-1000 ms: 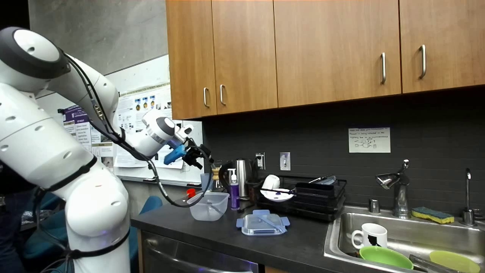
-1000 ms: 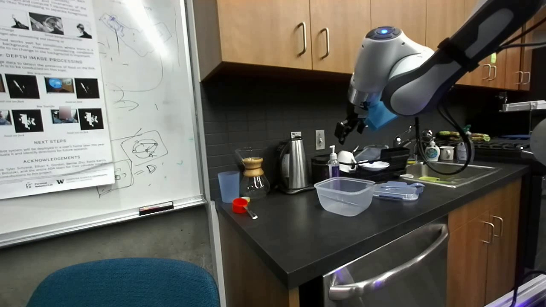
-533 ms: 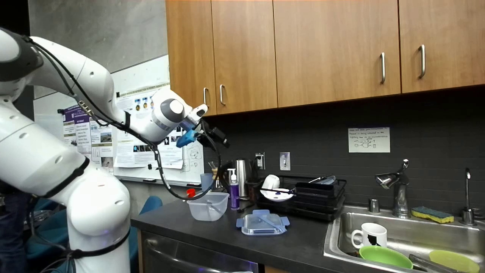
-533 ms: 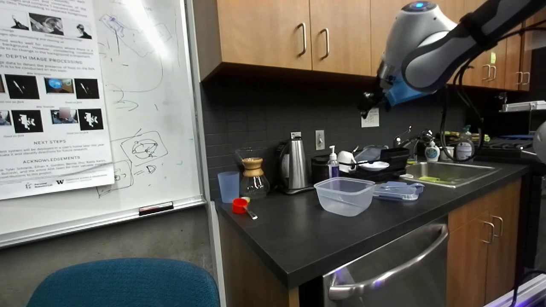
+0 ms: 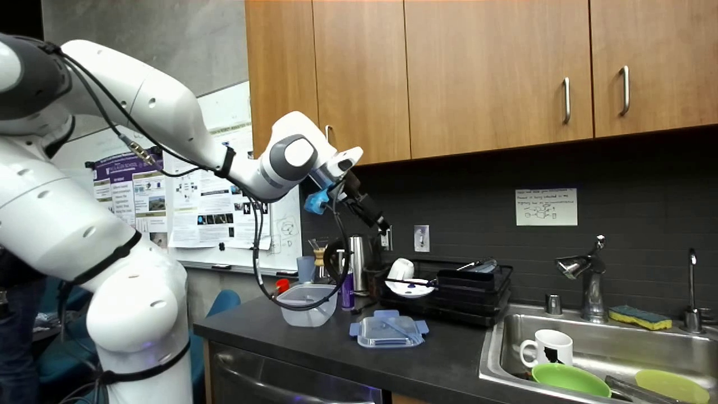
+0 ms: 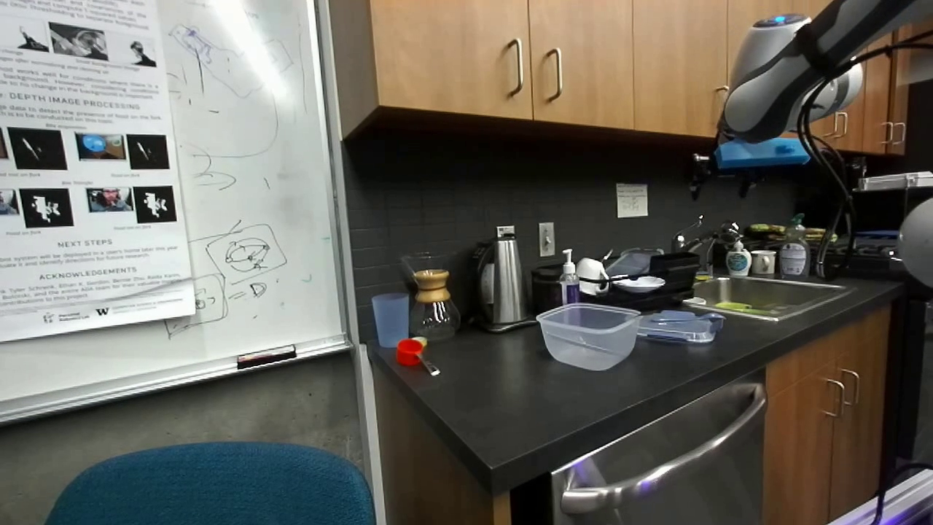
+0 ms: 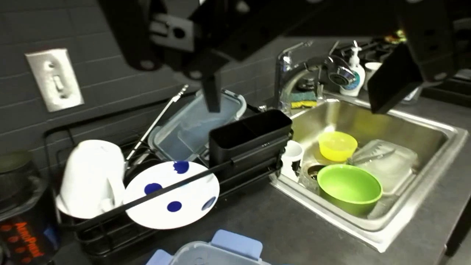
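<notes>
"Dish rack [image 5: 460, 312] first — where was it?"

"It stood under the big wood cupboards [image 5: 499, 73], on the long dark counter [image 6: 525, 408]."

"And the robot arm [image 5: 157, 106]?"

"That was big too, white and grey, and it stuck out over the counter. The shiny sink [image 7: 404, 129] was smaller, and it was just beside the rack. The steel kettle [image 6: 508, 284] stood on the rack's other side."

"What about the gripper [image 7: 294, 111]?"

"It hung in the air, higher than the rack and apart from it, in both exterior views. It was spread wide, with a big gap in the middle."

"What sat on the counter close by?"

"There was a clear tub [image 6: 587, 343]. Then a flat clear thing with blue flaps [image 5: 390, 334] lay in front of the rack — a lid or a thin box, I couldn't tell which."

"What was in the rack?"

"A see-through box [image 7: 184, 132] with a grey edge stood on a slant there. A white plate with blue spots [image 7: 187, 197] sat near the front."

"And in the sink?"

"I saw a green bowl [image 7: 349, 187], with a yellow bowl [image 7: 336, 147] near it."

"Any cups?"

"Two white ones! The white cup [image 7: 92, 176] in the rack was tipped, just beside the plate. The white mug [image 5: 552, 350] stood upright in the sink, near the green bowl."

"And something smaller?"

"The sponge [image 5: 639, 318] lay on the sink's back edge, by the tap [image 5: 593, 294]."
</notes>
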Robot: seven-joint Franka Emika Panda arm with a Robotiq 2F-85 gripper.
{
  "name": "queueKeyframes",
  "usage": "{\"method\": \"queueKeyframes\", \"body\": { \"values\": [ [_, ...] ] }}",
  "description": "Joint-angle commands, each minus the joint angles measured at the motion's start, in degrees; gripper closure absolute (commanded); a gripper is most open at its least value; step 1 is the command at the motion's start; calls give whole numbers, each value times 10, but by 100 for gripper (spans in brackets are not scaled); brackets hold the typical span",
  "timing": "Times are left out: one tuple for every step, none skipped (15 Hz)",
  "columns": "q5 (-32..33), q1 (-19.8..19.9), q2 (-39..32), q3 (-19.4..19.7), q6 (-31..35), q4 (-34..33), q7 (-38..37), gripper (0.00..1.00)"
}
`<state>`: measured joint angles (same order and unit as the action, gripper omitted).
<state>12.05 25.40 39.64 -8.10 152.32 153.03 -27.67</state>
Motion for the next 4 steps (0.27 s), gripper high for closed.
{"method": "queueKeyframes", "body": {
  "values": [
    [-7, 5, -23, 7, -3, -10, -3, 0],
    [-6, 7, -38, 10, -1, -15, -3, 0],
    [-6, 7, -44, 11, 1, -16, -3, 0],
    [-6, 6, -45, 12, 1, -16, -3, 0]
  ]
}}
